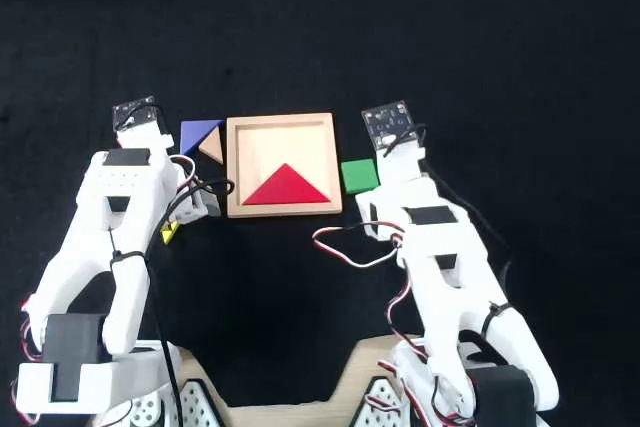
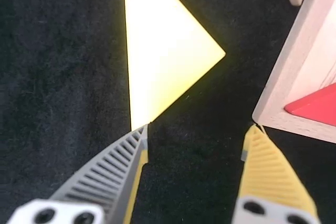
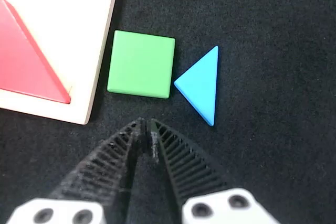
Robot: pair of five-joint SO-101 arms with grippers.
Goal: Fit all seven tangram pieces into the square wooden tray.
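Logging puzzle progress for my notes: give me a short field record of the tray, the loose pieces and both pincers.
Tray: square, wooden, between the two arms
Inside it: red triangle, long side along the rim nearest the arms
Left side: dark blue triangle and tan piece by the far corner; yellow triangle nearer the arm
Right side: green square, light blue triangle just beyond it
Left pincer: open, empty, one tip at the yellow triangle's corner
Right pincer: shut, empty, by the green square
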